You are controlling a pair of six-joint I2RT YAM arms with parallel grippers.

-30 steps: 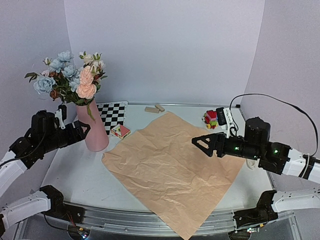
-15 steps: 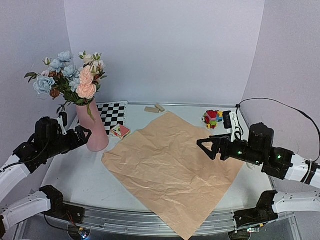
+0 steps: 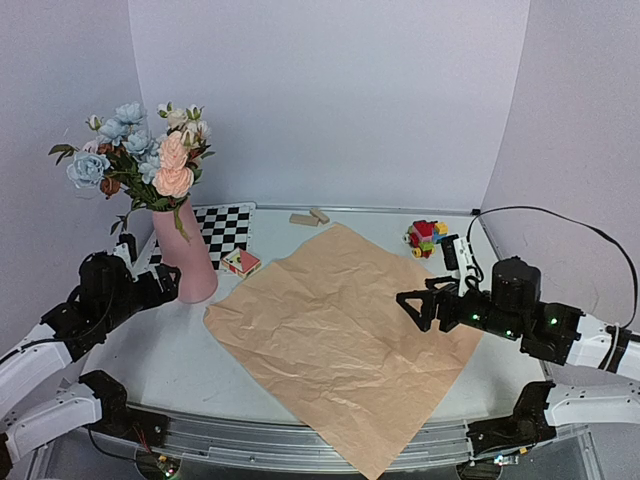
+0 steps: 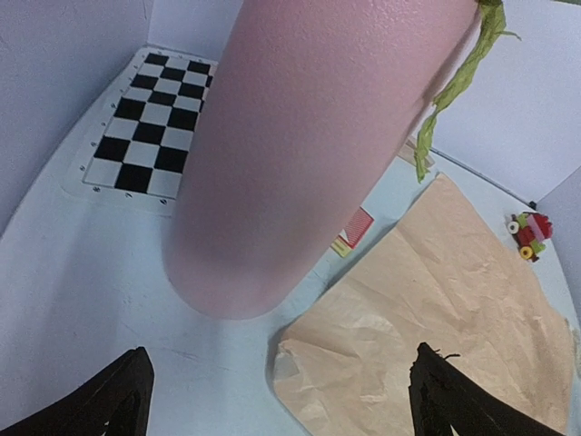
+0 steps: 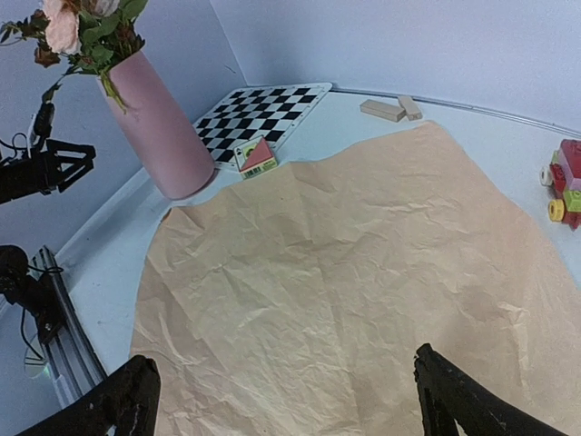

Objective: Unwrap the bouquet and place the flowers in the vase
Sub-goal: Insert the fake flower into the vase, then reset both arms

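1. Flowers (image 3: 140,150) are standing in the pink vase (image 3: 188,262) at 10 o'clock on the white table (image 3: 160,350); the kraft paper (image 3: 340,340) is lying flat in the middle.
2. Lilac walls (image 3: 330,100) are enclosing the table.
3. Left gripper (image 3: 168,283) is hanging spread and empty at the vase's 8 o'clock.
4. Right gripper (image 3: 412,310) is hovering spread and empty over the paper's 3 o'clock side.
5. Compared with a second ago, both arms are sitting lower and nearer their bases.

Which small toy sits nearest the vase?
The small red block, just right of the pink vase, by the checkerboard. The two wooden blocks and the colourful brick toy sit further right.
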